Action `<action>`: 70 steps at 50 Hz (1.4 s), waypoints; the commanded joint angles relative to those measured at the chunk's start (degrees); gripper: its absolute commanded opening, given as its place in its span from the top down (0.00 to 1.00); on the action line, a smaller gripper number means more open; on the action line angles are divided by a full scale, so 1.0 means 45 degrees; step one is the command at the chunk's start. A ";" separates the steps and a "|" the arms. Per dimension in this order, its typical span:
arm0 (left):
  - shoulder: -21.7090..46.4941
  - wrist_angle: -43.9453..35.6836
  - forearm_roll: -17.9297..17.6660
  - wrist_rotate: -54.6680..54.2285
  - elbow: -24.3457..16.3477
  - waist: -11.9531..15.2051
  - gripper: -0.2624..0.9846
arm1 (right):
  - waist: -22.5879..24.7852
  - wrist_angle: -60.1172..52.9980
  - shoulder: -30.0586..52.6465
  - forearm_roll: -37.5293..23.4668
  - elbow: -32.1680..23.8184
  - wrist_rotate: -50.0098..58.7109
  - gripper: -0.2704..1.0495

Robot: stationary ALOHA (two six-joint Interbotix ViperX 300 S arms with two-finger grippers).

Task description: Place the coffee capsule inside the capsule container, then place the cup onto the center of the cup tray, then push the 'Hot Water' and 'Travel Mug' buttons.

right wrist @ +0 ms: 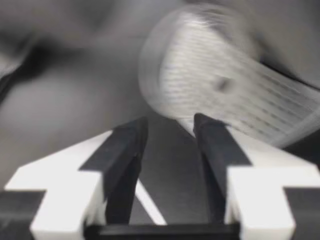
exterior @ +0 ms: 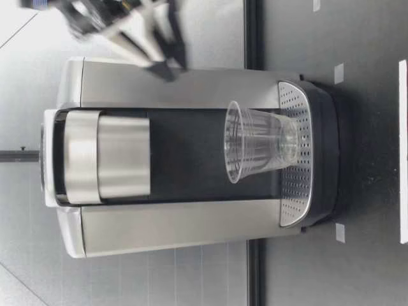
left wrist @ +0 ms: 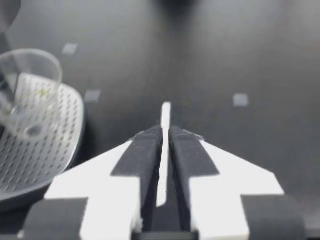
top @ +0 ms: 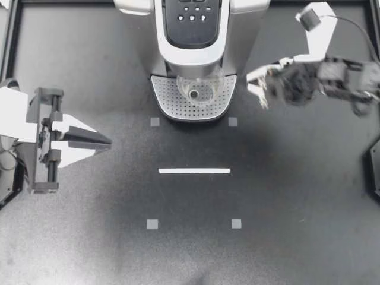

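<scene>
**Cup on tray; both grippers off the machine**

Table (top: 297, 196): dark, matte. Clock bearings are taken from table centre in the top view.

Coffee machine (top: 193, 35): at 12 o'clock, silver and black. Its button panel (top: 191, 21) is on the top face.

Left gripper (top: 110, 141): at 9 o'clock, well apart from the machine, pointing toward 3. Jaws are pressed together with only a sliver between the pads, and they hold nothing.

Right gripper (top: 256, 88): at about 2 o'clock, just beside the machine's flank, blurred. Jaws are about half open with nothing between them. In its wrist view the tray and cup lie ahead of the fingers.

Cup tray (top: 166, 95): perforated metal plate at the machine's foot, on the side facing 6 o'clock.

Cup (top: 200, 89): clear plastic. It stands upright on the tray beneath the brew head, near the tray's middle. The low view shows its base on the perforations.

Tape line (top: 194, 171): white strip near table centre.

Tape squares (top: 152, 224): four small grey markers, two near the tray's corners and two toward 6 o'clock.
</scene>
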 commanded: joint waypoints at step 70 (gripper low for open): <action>0.0664 -0.1875 -0.0449 0.1035 -0.1543 0.0488 0.66 | 0.2813 -0.6328 -0.1816 -0.1895 0.0840 -0.5430 0.52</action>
